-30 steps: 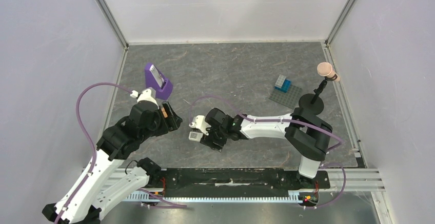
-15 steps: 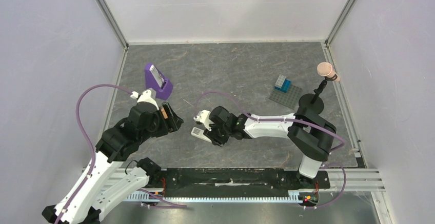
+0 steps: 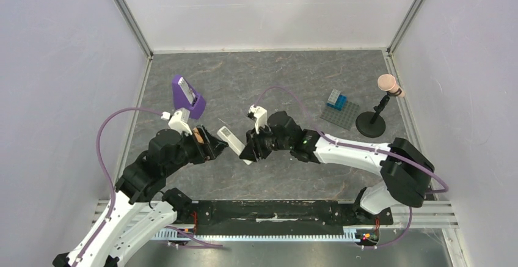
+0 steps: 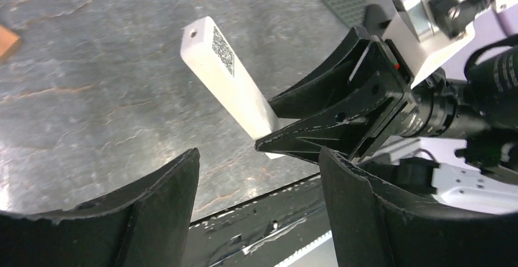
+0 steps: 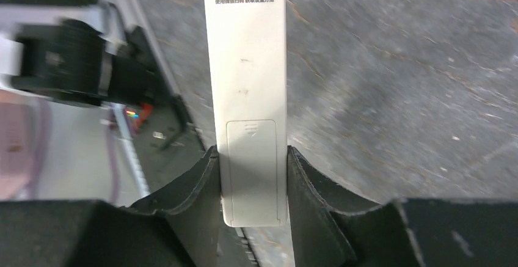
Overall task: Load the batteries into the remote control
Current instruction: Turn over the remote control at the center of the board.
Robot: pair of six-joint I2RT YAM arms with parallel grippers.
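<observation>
The remote control [image 3: 230, 140] is a slim white bar held in the air at the middle of the table. My right gripper [image 3: 247, 151] is shut on its near end. In the right wrist view the remote [image 5: 247, 65] shows its back, with a QR code and the battery cover [image 5: 253, 169] in place between my fingers [image 5: 201, 181]. My left gripper [image 3: 212, 147] is open and empty, just left of the remote's free end [image 4: 229, 77]. A small orange-brown thing [image 4: 6, 40] lies on the table; I cannot tell if it is a battery. The dark battery is out of view.
A purple wedge stand with a grey slab [image 3: 187, 96] sits at the back left. Blue bricks on a grey baseplate [image 3: 338, 103] and a black stand with a pink ball [image 3: 387, 84] are at the right. White walls enclose the table.
My right gripper has lifted the remote off the table and swung it up and toward the left gripper. My left gripper has moved a little right, toward the remote.
</observation>
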